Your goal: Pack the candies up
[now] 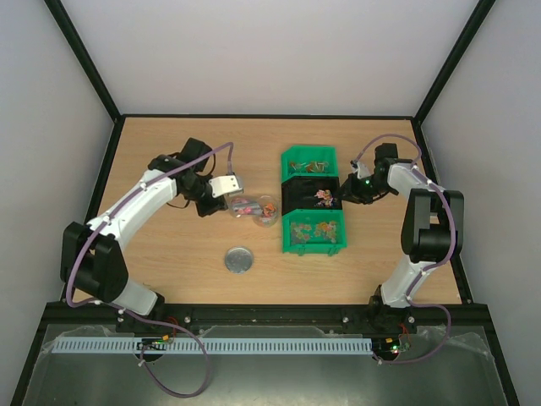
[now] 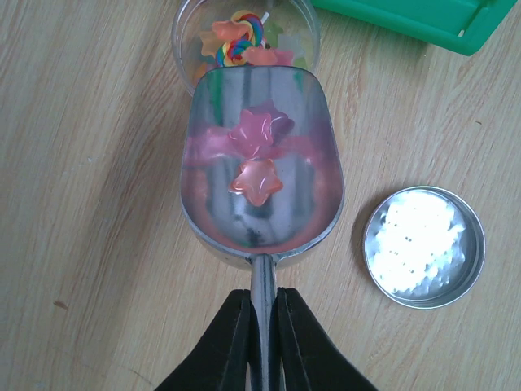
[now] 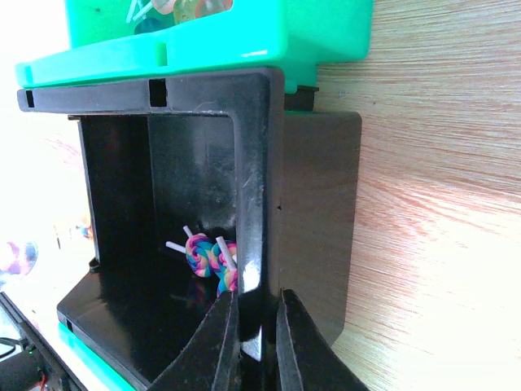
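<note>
Left wrist view is showing the left claw clenching the thin handle of a shiny rounded metal scoop, which is carrying two star-shaped candies, one pink and one orange-pink. The scoop's front lip is hanging over the rim of a small clear round plastic tub that is already holding more sweets, among them a rainbow-swirled piece. From overhead, this tub is sitting on the pale wooden bench left of centre, with a round silver metal lid lying loose near it, toward the near edge. The step in hand therefore looks like tipping a scooped load into the tub. As I judge it, the next move is calling for a slow forward tilt of the scoop, so that both stars are sliding off the lip and landing inside the rim, not over its side. The stars look slick and could skid.

Further right, three open plastic bins are standing in a row between the far and near edges: green, black, green. The right claw is clamping the side wall of the black middle bin, apparently steadying it. Swirled lollipops on white sticks are lying inside that bin, and the green bin touching it is holding more sweets.
</note>
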Robot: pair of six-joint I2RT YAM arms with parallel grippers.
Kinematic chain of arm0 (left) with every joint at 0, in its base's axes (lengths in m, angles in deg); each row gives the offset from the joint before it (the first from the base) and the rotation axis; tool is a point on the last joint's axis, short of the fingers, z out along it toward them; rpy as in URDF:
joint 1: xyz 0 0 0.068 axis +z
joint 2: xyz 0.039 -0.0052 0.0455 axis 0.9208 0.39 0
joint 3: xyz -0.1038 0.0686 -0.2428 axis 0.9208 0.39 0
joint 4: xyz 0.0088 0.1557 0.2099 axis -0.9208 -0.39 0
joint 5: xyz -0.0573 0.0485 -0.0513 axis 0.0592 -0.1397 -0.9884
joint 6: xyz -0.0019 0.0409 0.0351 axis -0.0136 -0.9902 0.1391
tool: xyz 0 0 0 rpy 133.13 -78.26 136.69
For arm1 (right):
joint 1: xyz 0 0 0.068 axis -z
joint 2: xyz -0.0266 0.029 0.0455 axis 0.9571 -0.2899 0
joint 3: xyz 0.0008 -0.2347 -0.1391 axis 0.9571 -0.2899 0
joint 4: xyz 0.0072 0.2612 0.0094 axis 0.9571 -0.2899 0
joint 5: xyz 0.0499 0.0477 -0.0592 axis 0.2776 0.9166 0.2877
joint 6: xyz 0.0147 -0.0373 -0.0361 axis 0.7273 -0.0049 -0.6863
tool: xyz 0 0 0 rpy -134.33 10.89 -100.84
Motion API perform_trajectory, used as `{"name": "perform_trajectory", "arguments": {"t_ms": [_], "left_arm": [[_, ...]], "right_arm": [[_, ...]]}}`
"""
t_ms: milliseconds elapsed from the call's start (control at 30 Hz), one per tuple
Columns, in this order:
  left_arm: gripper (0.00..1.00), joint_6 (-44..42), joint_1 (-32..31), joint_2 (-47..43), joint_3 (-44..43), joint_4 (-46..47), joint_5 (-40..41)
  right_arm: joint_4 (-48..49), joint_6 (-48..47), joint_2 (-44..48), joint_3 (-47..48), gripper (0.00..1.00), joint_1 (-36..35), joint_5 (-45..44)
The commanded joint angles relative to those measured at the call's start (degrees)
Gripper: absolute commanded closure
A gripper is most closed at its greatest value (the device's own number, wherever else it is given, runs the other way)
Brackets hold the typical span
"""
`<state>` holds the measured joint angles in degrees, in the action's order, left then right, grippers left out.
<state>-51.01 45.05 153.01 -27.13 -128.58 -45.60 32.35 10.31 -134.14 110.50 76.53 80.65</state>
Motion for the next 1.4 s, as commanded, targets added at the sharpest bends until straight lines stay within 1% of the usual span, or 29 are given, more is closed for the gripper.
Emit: {"name": "perform_trajectory", "arguments": {"t_ms": [0, 200, 300, 700, 833, 900, 1000, 1200, 1367], "left_arm": [[0.98, -0.3, -1.1, 0.7, -2.6, -3.1, 2.1], [0.98, -0.4, -2.7, 0.8, -3.8, -4.2, 4.0], [0.98, -0.3, -3.3, 1.0, -4.5, -4.6, 5.2], [0.98, 0.7, -4.9, 2.3, -8.1, -6.5, 8.4], [0.98, 0.8, -4.9, 2.3, -9.4, -7.1, 8.2], [0.98, 1.2, -4.9, 2.2, -10.1, -7.5, 7.1], [0.98, 2.1, -4.8, 2.2, -10.9, -7.5, 5.4], [0.98, 4.7, -4.2, 1.5, -10.8, -4.4, 2.6], [0.98, 9.6, -1.0, 2.1, -11.6, -0.9, 0.3]], "right_arm": [[-2.4, -1.5, -1.9, -0.1, 0.99, 0.2, -1.6], [-2.3, -1.5, -2.0, -0.2, 0.98, 0.2, -1.3], [-2.4, -1.6, -1.9, -0.2, 0.97, 0.2, -1.2], [-2.8, -2.1, -1.0, -0.4, 0.84, 0.2, -2.0], [-3.4, -2.5, -0.8, -0.2, 0.79, 0.2, -2.3], [-3.8, -2.9, -0.7, -0.1, 0.76, 0.2, -2.4], [-5.2, -3.5, -0.9, 0.8, 0.67, 0.3, -3.0], [-6.7, -4.7, -0.5, 2.3, 0.51, 0.6, -3.4], [-8.5, -5.8, -0.2, 3.9, 0.40, 0.8, -3.2]]}}
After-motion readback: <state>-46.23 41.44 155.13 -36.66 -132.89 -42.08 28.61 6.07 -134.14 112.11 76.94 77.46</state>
